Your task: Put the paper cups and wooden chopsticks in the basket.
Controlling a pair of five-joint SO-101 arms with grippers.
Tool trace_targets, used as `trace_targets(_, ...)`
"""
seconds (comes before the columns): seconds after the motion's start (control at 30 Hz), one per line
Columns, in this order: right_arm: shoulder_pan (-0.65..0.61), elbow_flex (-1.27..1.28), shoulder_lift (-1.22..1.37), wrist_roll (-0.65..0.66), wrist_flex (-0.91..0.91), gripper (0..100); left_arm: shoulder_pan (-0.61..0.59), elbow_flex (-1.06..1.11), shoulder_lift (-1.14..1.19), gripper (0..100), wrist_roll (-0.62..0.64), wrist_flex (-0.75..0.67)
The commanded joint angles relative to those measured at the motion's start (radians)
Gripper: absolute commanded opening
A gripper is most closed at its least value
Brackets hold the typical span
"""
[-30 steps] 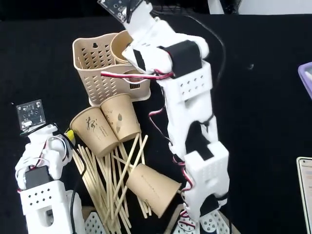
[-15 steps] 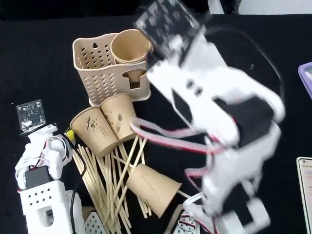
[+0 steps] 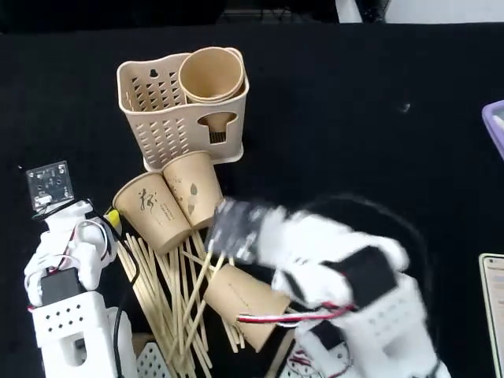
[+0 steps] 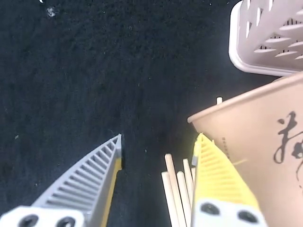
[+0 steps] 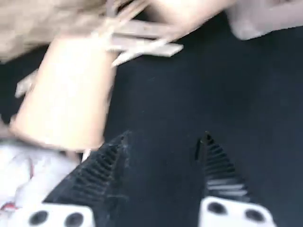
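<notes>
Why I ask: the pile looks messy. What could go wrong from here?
The lying cup rests across loose chopsticks; the open right gripper near it could roll it or scatter them. The open left gripper has chopsticks between its jaws beside another cup, so closing might catch both.

The left gripper [image 4: 158,142] and the right gripper [image 5: 164,137] both point downward, jaws parted, with nothing held between them.
</notes>
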Motion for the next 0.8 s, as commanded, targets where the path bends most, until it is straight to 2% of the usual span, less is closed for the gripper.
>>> trace_targets(0.0, -0.101, 0.174, -0.008, 0.127, 0.006, 22.2, 0.001, 0.019, -0.006, 25, 0.009, -0.063)
trace_targets(0.2, -0.201, 0.259, 0.068, 0.284, 0.028, 22.2, 0.001, 0.033, -0.006, 25, 0.009, -0.084)
trace_targets(0.47, -0.276, 0.263, 0.272, 0.407, 0.032, 22.1, 0.001, 0.035, -0.006, 25, 0.009, -0.084)
trace_targets(0.6, -0.336, 0.237, 0.338, 0.396, 0.032, 21.9, 0.001, 0.033, -0.006, 25, 0.009, -0.084)
trace_targets(0.77, -0.336, 0.047, 0.338, 0.247, 0.034, 21.9, 0.001, 0.031, -0.006, 25, 0.009, -0.084)
